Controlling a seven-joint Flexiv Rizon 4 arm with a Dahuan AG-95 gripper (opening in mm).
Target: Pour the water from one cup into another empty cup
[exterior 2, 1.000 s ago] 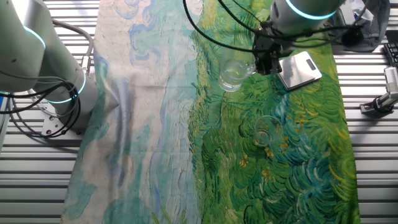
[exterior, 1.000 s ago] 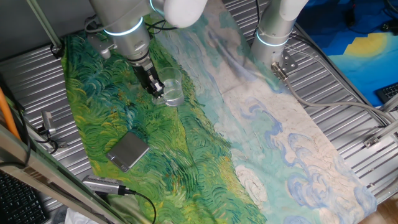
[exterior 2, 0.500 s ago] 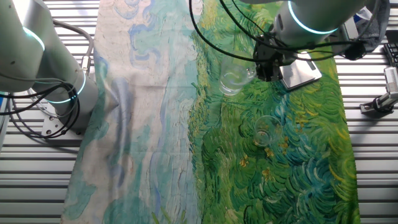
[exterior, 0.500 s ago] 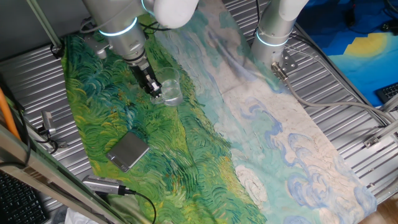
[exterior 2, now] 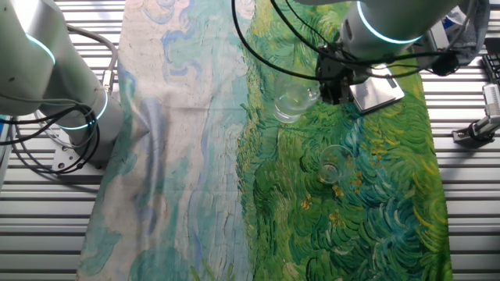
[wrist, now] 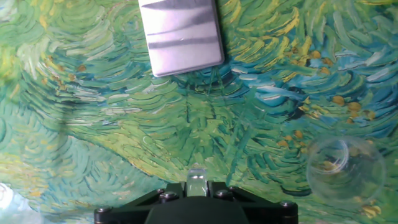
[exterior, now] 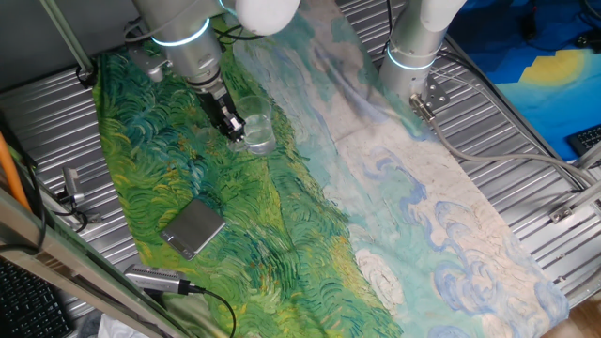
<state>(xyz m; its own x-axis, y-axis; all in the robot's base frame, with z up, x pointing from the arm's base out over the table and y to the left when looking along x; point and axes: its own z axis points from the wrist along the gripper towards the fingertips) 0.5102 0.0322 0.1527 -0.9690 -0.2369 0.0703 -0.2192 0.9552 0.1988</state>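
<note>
My gripper (exterior: 232,129) is shut on the handle of a small clear glass cup (exterior: 257,134) and holds it well above the green cloth. In the other fixed view the gripper (exterior 2: 329,87) grips the cup (exterior 2: 291,103) from the side, and the cup leans a little. In the hand view a strip of glass handle (wrist: 198,179) sits pinched between the jaws. A second clear cup (exterior 2: 331,164) stands upright and apart on the cloth, at lower right in the hand view (wrist: 346,168). I can make out the water in the held cup.
A grey flat square block (exterior: 193,227) lies on the cloth near the gripper; it also shows in the other fixed view (exterior 2: 378,86) and the hand view (wrist: 181,33). A second robot base (exterior: 413,52) stands at the cloth's far edge. Ribbed metal table (exterior: 526,169) surrounds the cloth.
My gripper and the held cup have shifted slightly over the cloth, and the cup leans a bit more. The second cup and the grey block have not moved.
</note>
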